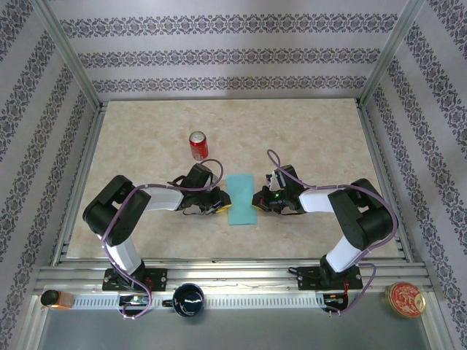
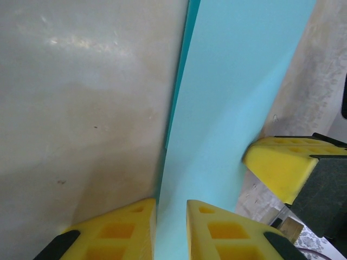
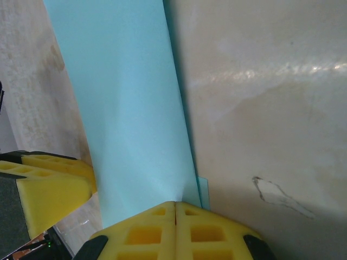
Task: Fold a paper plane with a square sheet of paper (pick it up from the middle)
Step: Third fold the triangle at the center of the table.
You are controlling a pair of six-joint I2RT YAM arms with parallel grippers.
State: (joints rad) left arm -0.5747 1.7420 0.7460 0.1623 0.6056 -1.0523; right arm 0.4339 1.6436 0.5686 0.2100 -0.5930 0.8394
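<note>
**Where the sheet of paper (image 1: 241, 199) lies: flanked on both sides**

Your left gripper (image 2: 171, 201) sits at its left edge, jaws slightly apart, with turquoise showing between them. Your right gripper (image 3: 174, 205) is closed tight, its tips at the sheet's right edge.

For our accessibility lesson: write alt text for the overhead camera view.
A folded turquoise paper lies between the left claw and the right claw, each at one long edge; a red can stands farther back.
</note>
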